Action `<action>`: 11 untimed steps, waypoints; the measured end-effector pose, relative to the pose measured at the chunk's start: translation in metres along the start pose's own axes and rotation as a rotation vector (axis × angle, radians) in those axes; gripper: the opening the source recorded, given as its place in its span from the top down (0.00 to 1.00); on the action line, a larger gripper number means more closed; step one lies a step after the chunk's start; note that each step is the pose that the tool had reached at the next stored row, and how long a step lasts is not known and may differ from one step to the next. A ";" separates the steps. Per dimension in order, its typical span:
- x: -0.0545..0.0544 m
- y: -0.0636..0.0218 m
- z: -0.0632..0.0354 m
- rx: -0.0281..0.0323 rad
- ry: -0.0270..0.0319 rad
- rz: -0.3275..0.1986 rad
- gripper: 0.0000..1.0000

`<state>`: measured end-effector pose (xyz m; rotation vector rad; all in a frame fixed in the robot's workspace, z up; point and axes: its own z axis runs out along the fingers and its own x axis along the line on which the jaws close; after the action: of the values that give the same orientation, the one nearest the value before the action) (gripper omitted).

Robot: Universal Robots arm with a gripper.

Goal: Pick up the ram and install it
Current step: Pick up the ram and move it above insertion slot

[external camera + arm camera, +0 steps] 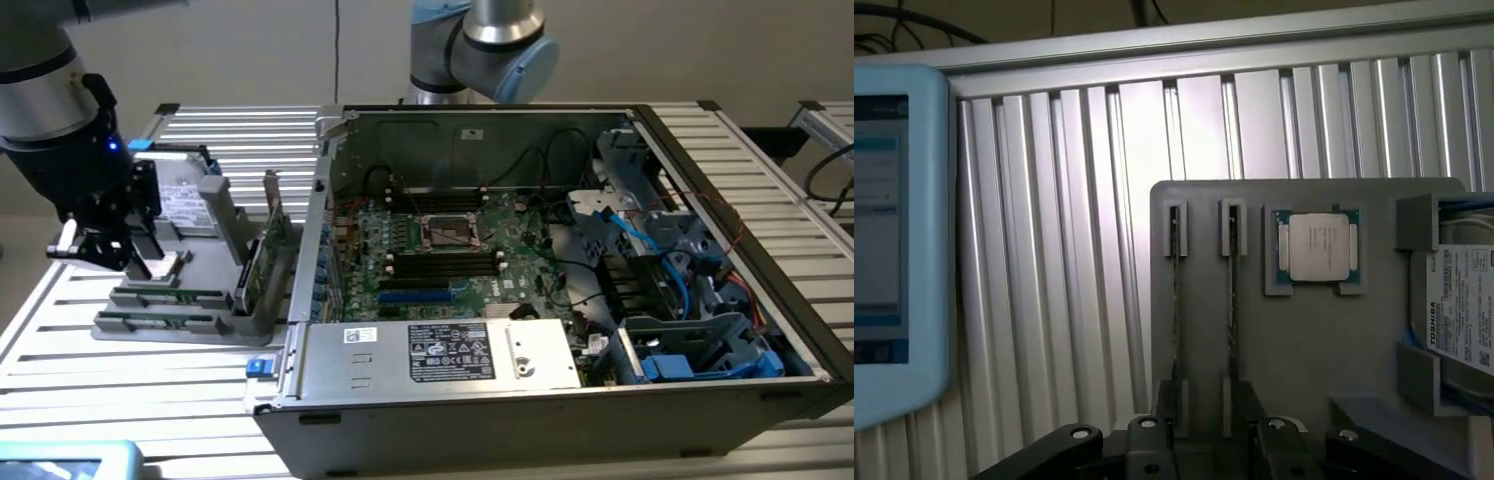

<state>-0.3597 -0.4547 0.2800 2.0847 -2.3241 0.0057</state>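
Notably, the gripper [118, 255] hung open and empty over the grey tray [203, 272], lower left of the exterior view. The ram [170, 297] sat slotted there, a second stick [158, 322] just beside it. A misaligned descent risked striking both.

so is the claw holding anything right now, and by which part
Nothing held: the claw is open over the tray, with the ram sticks in their slots.

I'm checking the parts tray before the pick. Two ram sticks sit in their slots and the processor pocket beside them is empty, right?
Not quite: the pocket holds a processor, as the wrist view shows. The two ram sticks do sit in their slots.
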 end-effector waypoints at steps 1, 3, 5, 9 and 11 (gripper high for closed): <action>0.000 0.0000 0.0018 0.0000 0.0000 -0.003 0.64; 0.001 -0.0003 0.0055 0.0001 -0.0008 -0.014 0.64; 0.002 -0.0004 0.0091 0.0001 -0.0019 -0.027 0.64; 0.006 -0.0009 0.0165 0.0003 -0.0033 -0.039 0.64; 0.006 -0.0011 0.0200 0.0002 -0.0033 -0.039 0.64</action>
<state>-0.3595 -0.4614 0.2601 2.1311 -2.2851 0.0020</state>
